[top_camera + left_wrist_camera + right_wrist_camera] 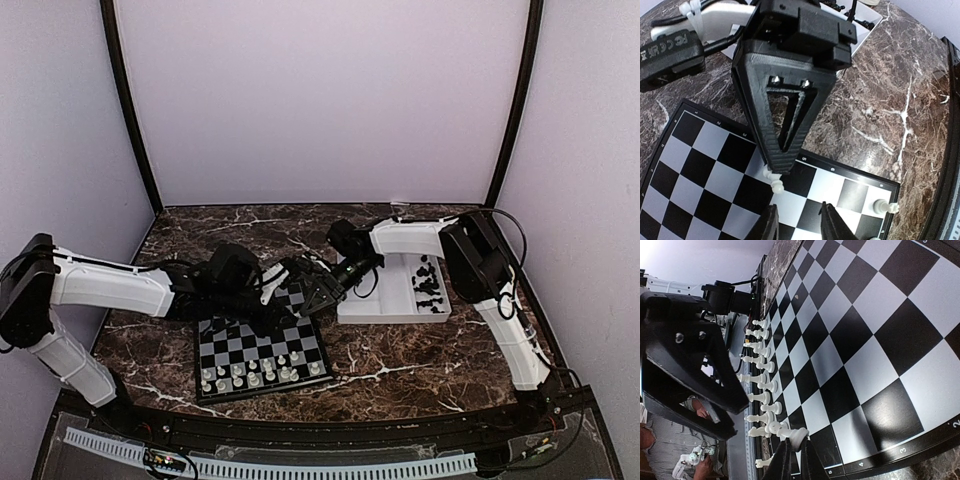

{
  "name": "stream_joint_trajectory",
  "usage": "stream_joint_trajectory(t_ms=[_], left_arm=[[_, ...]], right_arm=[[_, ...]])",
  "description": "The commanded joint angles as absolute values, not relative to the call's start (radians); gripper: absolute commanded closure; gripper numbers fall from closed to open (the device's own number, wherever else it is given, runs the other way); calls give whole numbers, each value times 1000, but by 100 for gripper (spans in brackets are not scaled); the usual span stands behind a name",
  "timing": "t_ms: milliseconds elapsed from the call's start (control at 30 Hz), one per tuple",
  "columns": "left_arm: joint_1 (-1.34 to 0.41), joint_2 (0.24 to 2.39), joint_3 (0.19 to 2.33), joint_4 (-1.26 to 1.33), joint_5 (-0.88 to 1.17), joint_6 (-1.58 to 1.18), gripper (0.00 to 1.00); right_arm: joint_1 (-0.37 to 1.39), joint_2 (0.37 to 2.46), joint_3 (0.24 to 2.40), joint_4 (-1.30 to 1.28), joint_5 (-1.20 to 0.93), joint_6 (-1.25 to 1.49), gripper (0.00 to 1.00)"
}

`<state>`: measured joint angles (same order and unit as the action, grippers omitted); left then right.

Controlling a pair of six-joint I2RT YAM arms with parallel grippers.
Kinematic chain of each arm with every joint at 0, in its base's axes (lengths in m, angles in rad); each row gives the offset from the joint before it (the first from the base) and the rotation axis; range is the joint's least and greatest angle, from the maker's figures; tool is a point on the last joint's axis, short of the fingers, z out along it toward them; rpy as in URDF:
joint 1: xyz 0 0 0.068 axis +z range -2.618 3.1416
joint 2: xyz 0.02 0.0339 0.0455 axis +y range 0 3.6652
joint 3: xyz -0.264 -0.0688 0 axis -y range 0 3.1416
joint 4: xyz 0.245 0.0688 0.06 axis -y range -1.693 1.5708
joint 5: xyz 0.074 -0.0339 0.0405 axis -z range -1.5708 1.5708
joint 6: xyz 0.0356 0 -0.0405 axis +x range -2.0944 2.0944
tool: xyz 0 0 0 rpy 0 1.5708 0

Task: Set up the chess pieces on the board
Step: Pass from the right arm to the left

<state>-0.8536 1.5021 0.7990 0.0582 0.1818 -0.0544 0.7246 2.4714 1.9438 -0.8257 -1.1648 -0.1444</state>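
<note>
By the board's point(228, 345) edge nearest the tray point(390, 312), a white piece point(799, 433) is pinched in the closed right gripper point(796, 444), and the left gripper point(799, 212) is held open, empty, beside it. Other chess pieces point(255, 376) are ranked along the near rows.

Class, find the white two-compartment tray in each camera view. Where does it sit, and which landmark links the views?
Top external: the tray lies right of centre, beside the board.
Left wrist: the tray shows only as a corner at the top edge, right of centre.
Right wrist: not in it.
Shared landmark: the chequered board, seen in all three.
</note>
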Motion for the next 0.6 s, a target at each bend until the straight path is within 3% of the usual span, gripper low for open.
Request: stream_joint_trajectory(t_ms=[0, 567], left_arm=[[-862, 1532, 835, 53, 112, -32, 68], [-863, 1644, 915, 38, 89, -18, 74]], right_arm=[[732, 2476, 1916, -818, -1171, -140, 92], [732, 2464, 1906, -819, -1183, -150, 91]])
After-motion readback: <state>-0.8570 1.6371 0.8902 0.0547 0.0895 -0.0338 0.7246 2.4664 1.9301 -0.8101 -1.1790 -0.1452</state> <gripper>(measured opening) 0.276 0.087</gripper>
